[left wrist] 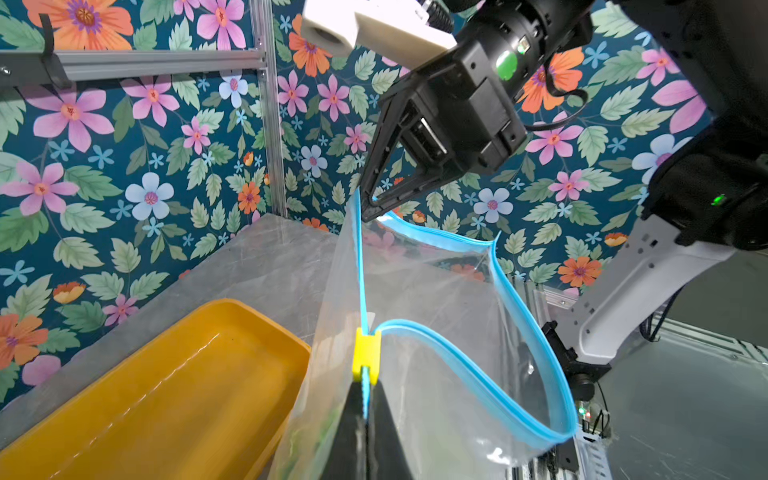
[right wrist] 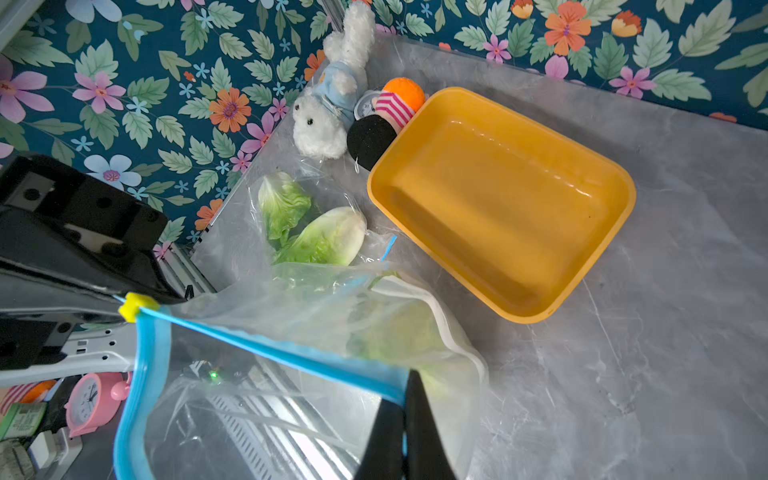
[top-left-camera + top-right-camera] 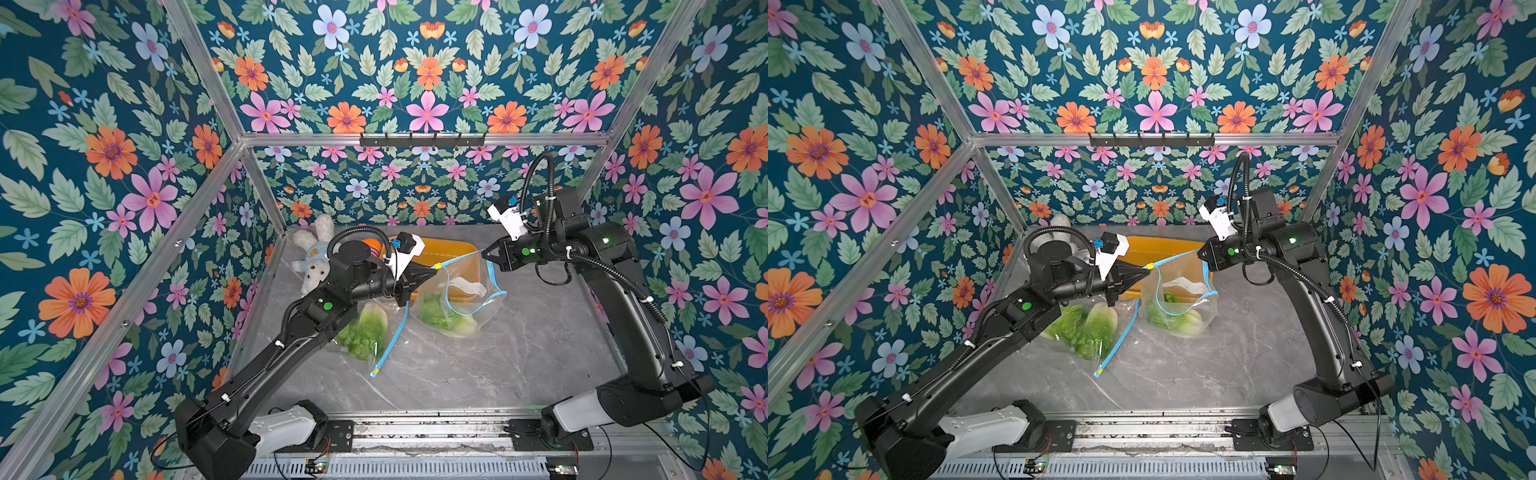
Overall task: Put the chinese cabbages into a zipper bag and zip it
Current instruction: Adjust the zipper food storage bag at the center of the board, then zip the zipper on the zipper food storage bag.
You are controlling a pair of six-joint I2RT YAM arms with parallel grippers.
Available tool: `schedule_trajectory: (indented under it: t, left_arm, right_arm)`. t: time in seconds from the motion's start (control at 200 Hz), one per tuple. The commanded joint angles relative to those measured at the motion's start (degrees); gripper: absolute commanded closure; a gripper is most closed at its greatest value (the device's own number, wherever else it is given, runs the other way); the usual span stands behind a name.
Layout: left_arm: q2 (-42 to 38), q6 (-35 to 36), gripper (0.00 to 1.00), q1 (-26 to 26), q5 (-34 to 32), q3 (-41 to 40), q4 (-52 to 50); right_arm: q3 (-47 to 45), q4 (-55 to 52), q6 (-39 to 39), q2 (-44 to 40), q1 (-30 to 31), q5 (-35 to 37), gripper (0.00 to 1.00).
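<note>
Left wrist: left hand (image 1: 365, 390), closed, pinches zipper bag (image 1: 419, 286).

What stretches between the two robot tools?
A blue zipper strip, taut from the left tool by the yellow slider to the right tool, seen in a top view.

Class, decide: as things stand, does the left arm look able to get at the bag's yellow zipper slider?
Probably yes: the left fingers are shut on the blue zip strip right beside the yellow slider, nothing between them.
</note>
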Motion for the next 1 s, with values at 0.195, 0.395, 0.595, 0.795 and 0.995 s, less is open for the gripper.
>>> schedule_trajectory:
  t: [0.195, 0.395, 0.595, 0.795, 0.995]
  left_arm:
    - [2.7, -5.1, 1.00, 0.1, -7.9, -4.4, 0.7]
    - [5.4, -4.2, 1.00, 0.1, -7.7, -2.2, 0.4]
    - [5.3, -2.1, 1.00, 0.1, -8.7, 0.0, -0.9]
    - [5.5, 0.9, 1.00, 0.1, -8.0, 5.0, -7.4]
    - [5.3, 4.6, 1.00, 0.1, -8.2, 6.5, -12.9]
  right_arm:
    - [-8.6, 3.9, 2.0, 1.5, -0.3, 1.7, 1.00]
    - [-7.8, 5.9, 1.0, -0.3, -0.3, -0.3, 0.82]
    - [-8.8, 11.9, -2.5, -6.0, 4.3, -5.8, 0.64]
    - [-8.8, 16.9, -7.7, -4.9, 9.0, -11.8, 0.54]
    - [-5.7, 18.4, -12.6, -0.3, 9.9, -17.5, 0.50]
